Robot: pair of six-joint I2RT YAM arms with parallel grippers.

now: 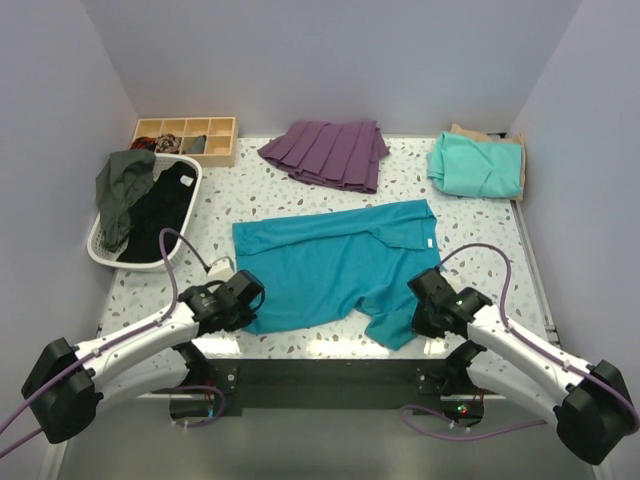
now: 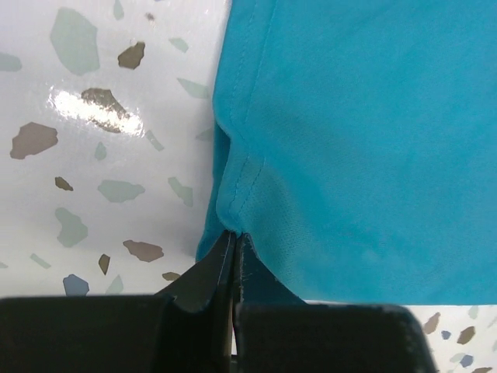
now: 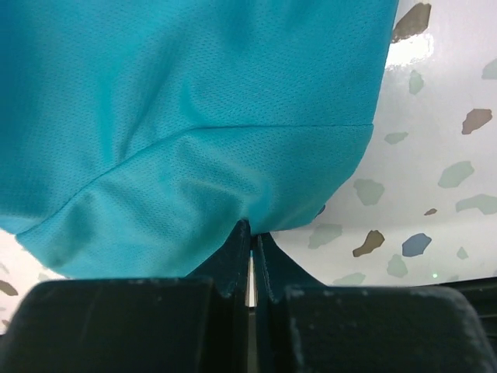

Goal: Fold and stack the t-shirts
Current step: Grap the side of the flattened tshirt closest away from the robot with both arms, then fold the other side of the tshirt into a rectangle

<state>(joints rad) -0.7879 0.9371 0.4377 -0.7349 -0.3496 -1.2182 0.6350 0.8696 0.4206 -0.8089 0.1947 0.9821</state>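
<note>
Left hand [image 2: 233,241] is clenched on the hem corner of the teal t-shirt [image 2: 357,140], which lies spread on the desk [image 2: 93,155] ahead of it. The right hand [image 3: 250,231] grips a sleeve edge the same way. Both pinches look thin, so I judge a slow, level lift best, carrying the near edge forward from both hands together to keep the fold straight. Well beyond the right hand, the folded mint t-shirt [image 1: 478,165] rests on the tan t-shirt [image 1: 485,133].
</note>
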